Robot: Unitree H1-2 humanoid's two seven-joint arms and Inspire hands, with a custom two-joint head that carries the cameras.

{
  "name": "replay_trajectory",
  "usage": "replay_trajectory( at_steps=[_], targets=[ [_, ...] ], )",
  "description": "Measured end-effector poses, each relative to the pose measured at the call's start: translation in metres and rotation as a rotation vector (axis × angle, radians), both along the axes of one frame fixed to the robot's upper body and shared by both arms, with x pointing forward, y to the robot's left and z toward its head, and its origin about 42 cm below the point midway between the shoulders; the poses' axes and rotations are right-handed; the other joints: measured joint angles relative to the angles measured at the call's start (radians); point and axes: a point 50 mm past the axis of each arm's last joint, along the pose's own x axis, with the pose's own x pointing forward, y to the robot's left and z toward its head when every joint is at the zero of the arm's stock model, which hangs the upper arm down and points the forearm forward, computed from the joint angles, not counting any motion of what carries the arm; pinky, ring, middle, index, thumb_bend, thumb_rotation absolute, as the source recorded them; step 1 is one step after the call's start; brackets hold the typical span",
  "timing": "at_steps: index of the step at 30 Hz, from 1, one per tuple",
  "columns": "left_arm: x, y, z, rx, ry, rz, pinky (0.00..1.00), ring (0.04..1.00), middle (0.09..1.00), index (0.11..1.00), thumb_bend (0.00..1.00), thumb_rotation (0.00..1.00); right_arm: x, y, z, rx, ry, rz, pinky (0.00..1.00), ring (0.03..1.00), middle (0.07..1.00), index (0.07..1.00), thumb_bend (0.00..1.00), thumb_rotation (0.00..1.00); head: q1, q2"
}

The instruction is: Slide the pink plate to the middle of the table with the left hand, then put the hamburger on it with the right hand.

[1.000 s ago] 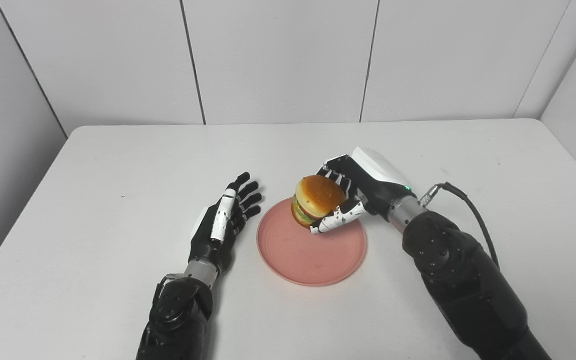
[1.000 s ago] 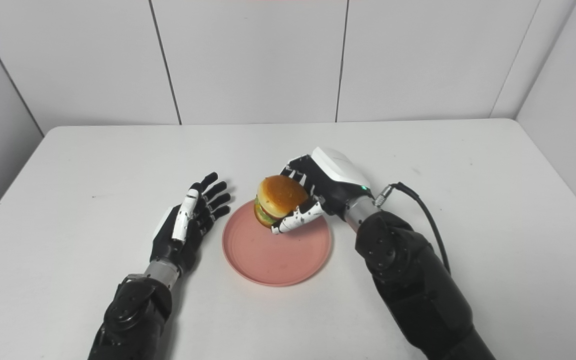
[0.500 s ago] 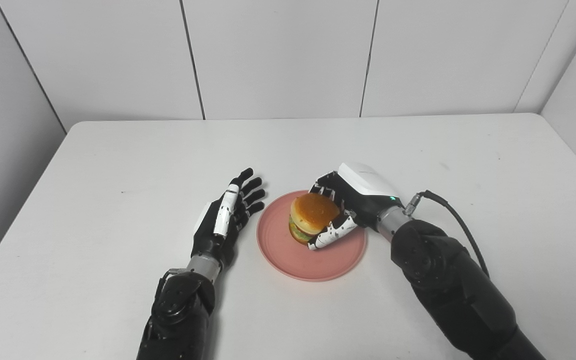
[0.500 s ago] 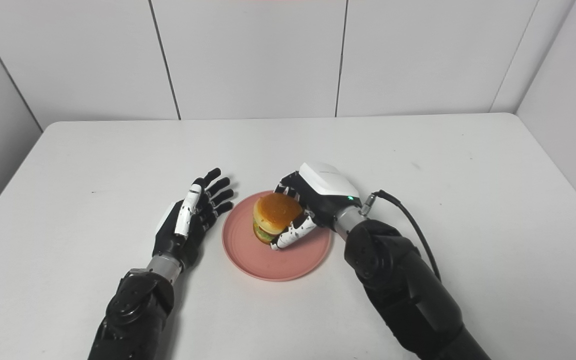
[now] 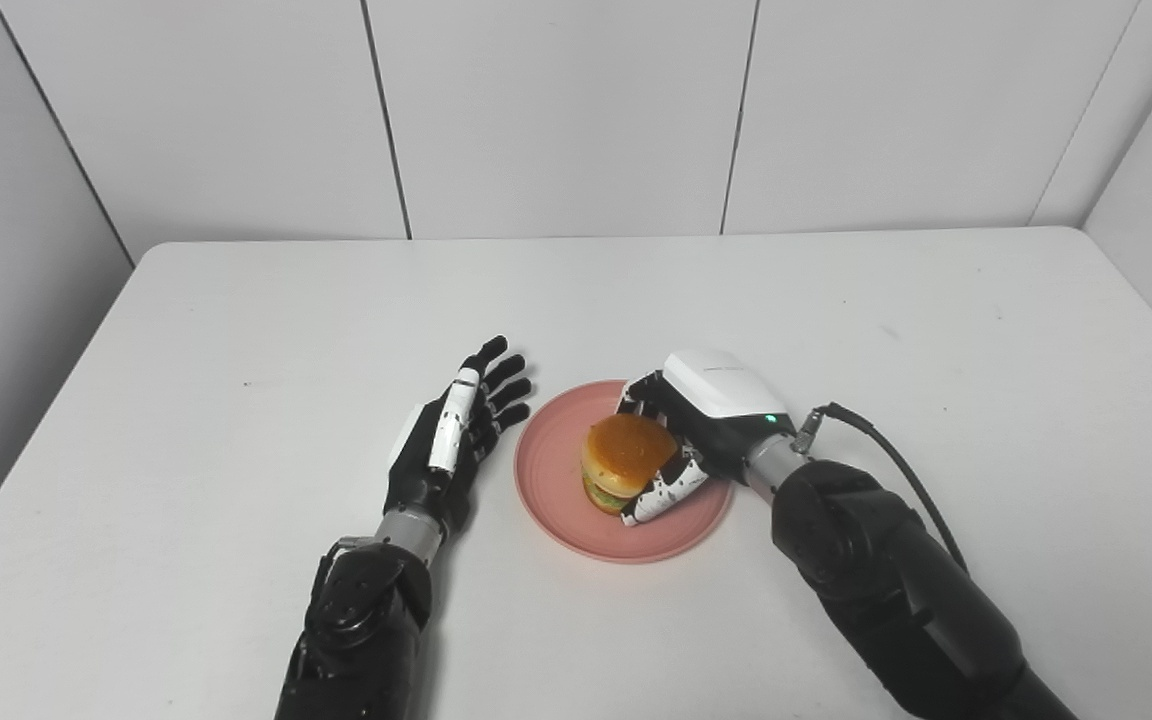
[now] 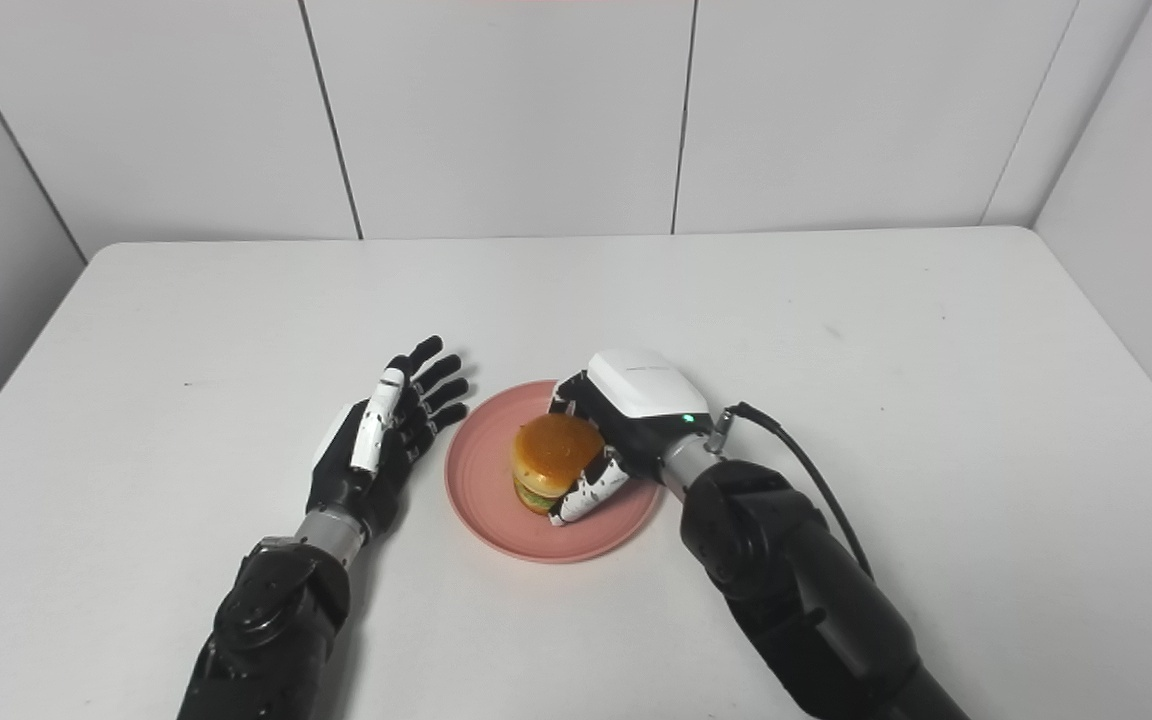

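Hamburger: on pink plate mid-table, clasped by right hand; left hand spread, empty, just beside plate; advise parting fingers gently, withdrawing without tipping it

Lighting: bright, even and diffuse; we read it as coming from overhead, since shadows fall short and close under things. Shadows: soft and faint; we note a thin one along the near rim of the plate, a pale one beside the left hand, and a darker patch under the right hand where it closes on the burger. Glare: mild sheen on the white shell of the right hand and on the bun; the table is near white, with little texture left. Focus: sharp across both views; we find no motion blur. Distortion: wall seams lean outward toward the side edges.
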Motion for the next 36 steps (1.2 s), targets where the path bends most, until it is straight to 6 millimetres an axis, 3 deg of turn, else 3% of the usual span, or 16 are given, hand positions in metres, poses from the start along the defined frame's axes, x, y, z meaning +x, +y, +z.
replay_trajectory(
  at_steps=[3,7,8,11,17,23,29,36],
  targets=[
    [0.000,0.000,0.000,0.002,0.000,0.001,0.86,0.881,0.898,0.899,0.37,1.00,0.000,0.001,0.000,-0.004,-0.002,0.000,0.22,0.313,0.419,0.488,0.52,0.14,0.002,0.000],
    [0.000,0.000,0.000,0.014,-0.001,0.001,0.86,0.880,0.898,0.899,0.37,1.00,0.000,0.002,0.000,-0.022,-0.005,0.001,0.31,0.425,0.520,0.493,0.52,0.16,0.002,0.000],
    [0.000,0.000,0.000,0.015,-0.001,0.001,0.86,0.881,0.899,0.898,0.37,1.00,-0.001,0.003,0.001,-0.030,-0.006,0.004,0.39,0.537,0.640,0.632,0.69,0.28,0.002,0.000],
    [0.000,0.000,0.000,0.015,-0.001,0.001,0.87,0.884,0.900,0.900,0.37,1.00,-0.004,0.006,0.005,-0.071,-0.008,0.026,0.49,0.683,0.795,0.831,0.86,0.43,0.000,-0.002],
    [0.000,-0.001,0.000,0.015,-0.001,0.001,0.87,0.892,0.905,0.900,0.37,1.00,-0.004,0.003,0.004,-0.110,0.029,0.036,0.60,0.830,0.943,0.972,0.96,0.60,-0.002,-0.002],
    [0.000,0.000,0.000,0.013,-0.001,0.002,0.87,0.896,0.906,0.898,0.36,1.00,-0.001,-0.003,0.010,-0.070,0.070,0.037,0.82,0.938,0.996,1.000,1.00,0.68,-0.003,0.000],
    [0.000,0.000,0.000,0.013,-0.001,0.002,0.87,0.897,0.908,0.899,0.36,1.00,0.003,-0.008,0.026,-0.037,0.080,0.054,0.87,0.944,1.000,1.000,1.00,0.67,-0.005,0.000],
    [0.000,0.000,0.000,0.012,-0.001,0.001,0.87,0.894,0.908,0.900,0.37,1.00,0.003,-0.016,0.036,-0.034,0.079,0.065,0.86,0.945,1.000,1.000,1.00,0.69,-0.008,0.000]
  ],
)
